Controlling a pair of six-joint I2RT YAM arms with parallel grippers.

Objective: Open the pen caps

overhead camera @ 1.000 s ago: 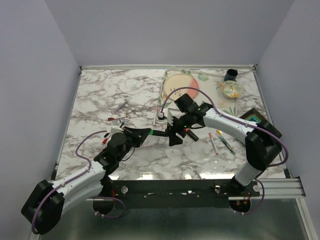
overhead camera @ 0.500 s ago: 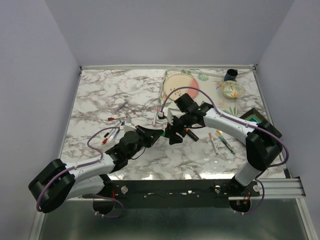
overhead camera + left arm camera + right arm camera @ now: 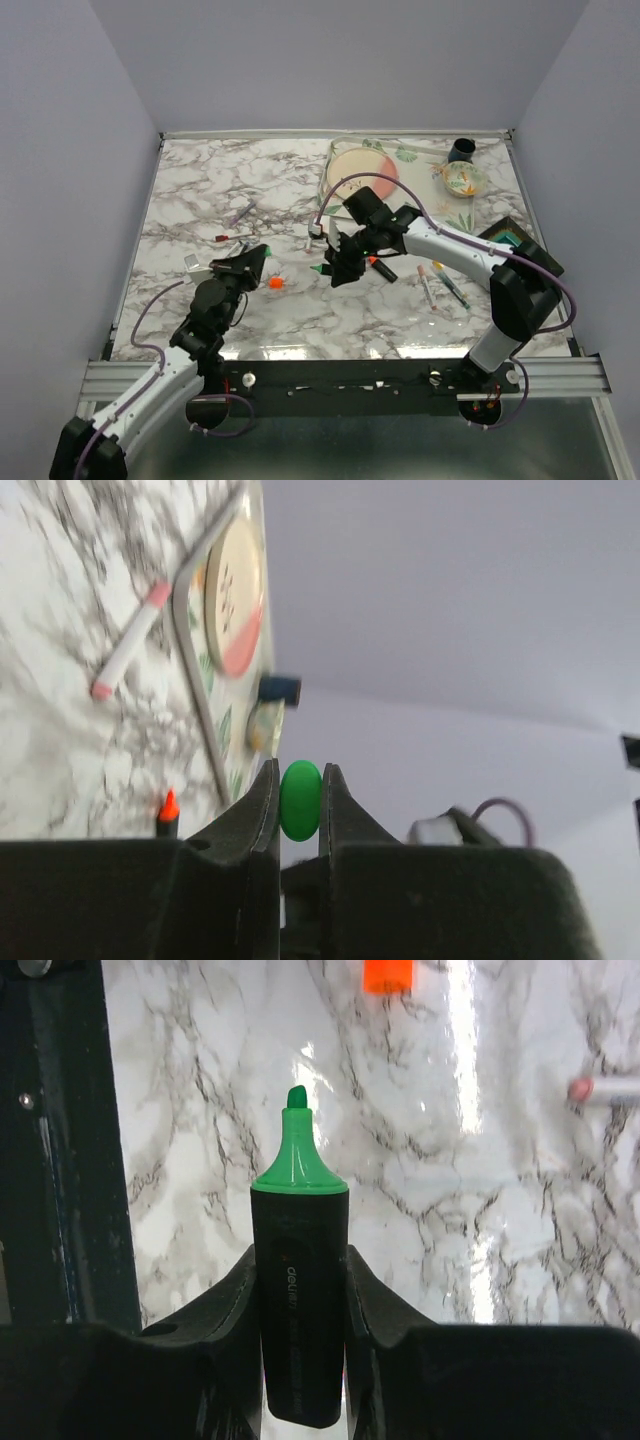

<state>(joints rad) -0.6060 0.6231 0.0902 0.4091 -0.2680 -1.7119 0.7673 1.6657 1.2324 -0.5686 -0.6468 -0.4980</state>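
Note:
My left gripper [image 3: 300,780] is shut on a small green pen cap [image 3: 300,800], held off the table. In the top view the left gripper [image 3: 258,258] hangs left of centre, and that cap shows as a small green bit at its fingertips. My right gripper [image 3: 300,1260] is shut on a chunky black highlighter [image 3: 298,1310] whose bare green tip [image 3: 297,1140] points away from the wrist. From above, the right gripper [image 3: 335,268] is at mid table with the green tip [image 3: 320,270] sticking out to the left. An orange cap [image 3: 275,283] lies on the marble between the two grippers.
An uncapped orange-tipped highlighter [image 3: 380,267] lies just right of the right gripper. Thin pens lie at the right [image 3: 440,282] and at the left [image 3: 235,240]. A tray with a plate [image 3: 362,170], a black cup [image 3: 462,150], a bowl [image 3: 463,180] and a dark box [image 3: 510,235] stand at the back right.
The left arm has drawn back to the left with the green cap, which has come off the highlighter. The right jaws have narrowed onto the barrel. The orange cap has come into view.

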